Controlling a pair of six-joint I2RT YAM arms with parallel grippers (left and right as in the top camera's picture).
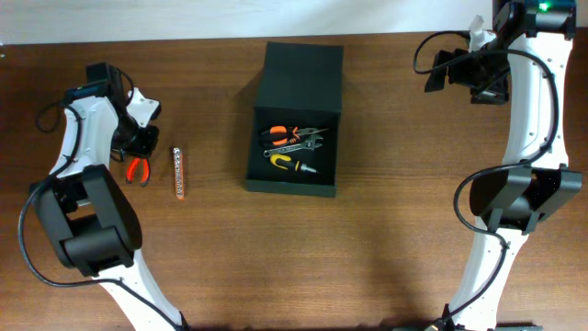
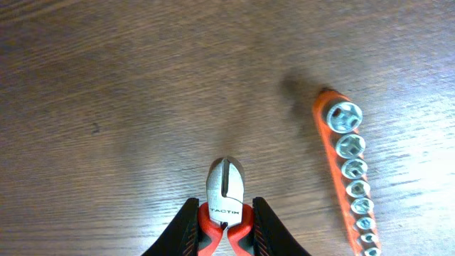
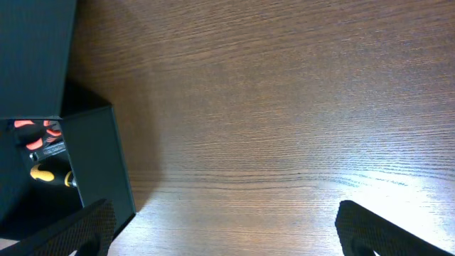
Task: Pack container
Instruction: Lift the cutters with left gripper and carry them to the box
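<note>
The big dark green-black box with a flat lid sits open in the middle of the wooden table, tools inside. The left gripper is closed on the small orange-and-black pliers, holding them. The right gripper is spread wide, empty. A crooked move could knock the pliers into the orange rail of silver sockets nearby.

The brown wooden table carries the container and a socket rail; orange-handled pliers are held above the table
</note>
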